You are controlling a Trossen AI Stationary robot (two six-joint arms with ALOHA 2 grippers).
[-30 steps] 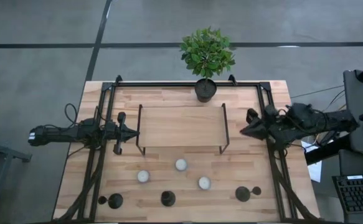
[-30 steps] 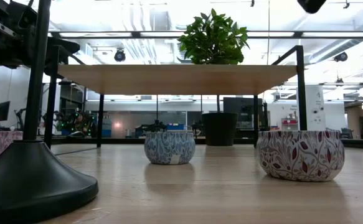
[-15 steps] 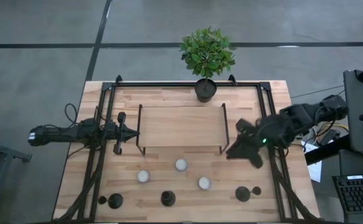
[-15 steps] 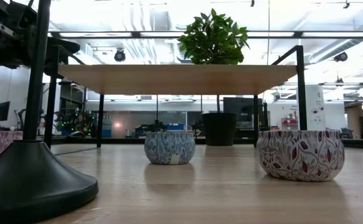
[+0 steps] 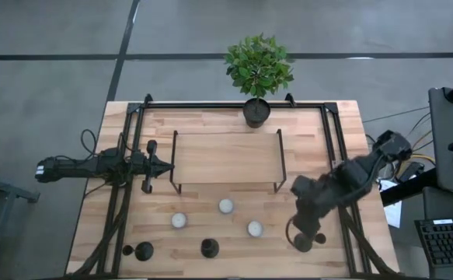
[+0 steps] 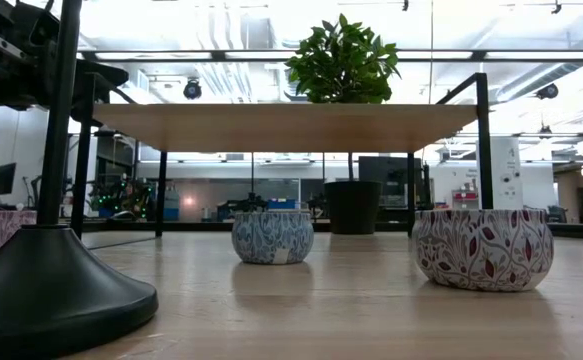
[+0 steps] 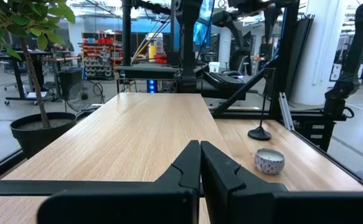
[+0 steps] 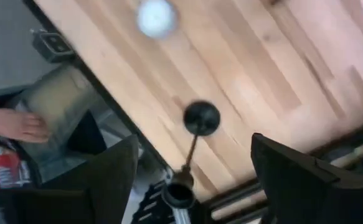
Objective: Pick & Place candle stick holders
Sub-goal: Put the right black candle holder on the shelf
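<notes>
Black holders sit along the wooden desk front edge in the high view: left holder, middle holder, right holder beneath the right pincer. Left pincer waits beside the shelf. Left wrist: fingers pressed together. Right wrist: fingers spread wide around the right holder.

Lighting's pretty even from above, the wooden table looks flat and bright with only soft little shadows under things. Low view is blown out up top by ceiling strip lights, so the plant and the black base right by the lens go nearly silhouette. Right wrist view is smeared with motion blur, a tealight is just a white blob. Left wrist view stays sharp, its own fingers dark
</notes>
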